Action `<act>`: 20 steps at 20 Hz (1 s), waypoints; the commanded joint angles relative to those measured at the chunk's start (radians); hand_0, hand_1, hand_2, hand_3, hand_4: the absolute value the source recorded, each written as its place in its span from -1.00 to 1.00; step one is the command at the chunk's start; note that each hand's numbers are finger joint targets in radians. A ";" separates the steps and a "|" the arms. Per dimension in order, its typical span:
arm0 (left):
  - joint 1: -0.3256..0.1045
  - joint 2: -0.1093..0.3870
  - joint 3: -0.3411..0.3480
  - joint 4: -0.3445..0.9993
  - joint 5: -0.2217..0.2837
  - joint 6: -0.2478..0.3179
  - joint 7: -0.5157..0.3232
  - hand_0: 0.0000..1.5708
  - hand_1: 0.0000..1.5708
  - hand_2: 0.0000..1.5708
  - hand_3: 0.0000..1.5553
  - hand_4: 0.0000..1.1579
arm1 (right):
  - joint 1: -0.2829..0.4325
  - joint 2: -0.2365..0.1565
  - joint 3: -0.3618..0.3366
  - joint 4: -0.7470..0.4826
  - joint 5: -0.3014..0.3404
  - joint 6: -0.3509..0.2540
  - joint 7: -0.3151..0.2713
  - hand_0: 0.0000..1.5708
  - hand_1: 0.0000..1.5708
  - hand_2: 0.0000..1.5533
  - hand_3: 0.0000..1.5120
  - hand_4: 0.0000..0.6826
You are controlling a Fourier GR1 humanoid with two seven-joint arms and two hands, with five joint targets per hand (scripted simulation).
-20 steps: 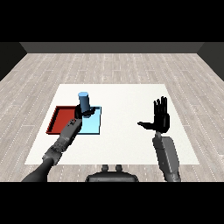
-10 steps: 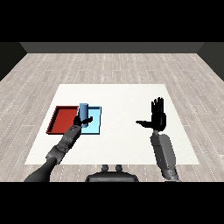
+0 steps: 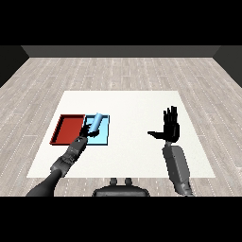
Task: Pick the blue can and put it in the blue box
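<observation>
The blue can [image 3: 96,122] is held tilted over the light blue tray [image 3: 103,137] by the left robot hand [image 3: 85,134], curled round it. The right robot hand [image 3: 170,129] is spread wide above the tabletop [image 3: 132,108].

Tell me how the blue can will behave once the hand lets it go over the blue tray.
The blue can is tilted in the left hand, so it may topple. Its round, smooth body would probably roll, though the blue tray rim might stop it.
</observation>
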 commanded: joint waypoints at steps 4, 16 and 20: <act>-0.014 -0.015 0.008 0.014 -0.016 0.196 -0.030 -1.00 -1.00 -1.00 -1.00 -1.00 | -0.046 -0.016 -0.025 0.000 -0.034 0.030 0.027 -1.00 -1.00 -1.00 -1.00 -1.00; 0.039 -0.055 0.161 -0.328 0.115 0.114 -0.514 -1.00 -1.00 -1.00 -1.00 -1.00 | -0.005 -0.003 0.012 -0.050 -0.009 0.037 0.027 -1.00 -1.00 -1.00 -1.00 -1.00; 0.092 -0.042 0.161 -0.488 0.153 -0.136 -0.621 -1.00 -1.00 -1.00 -1.00 -1.00 | -0.012 -0.028 0.004 -0.032 -0.002 0.045 0.041 -1.00 -1.00 -1.00 -1.00 -1.00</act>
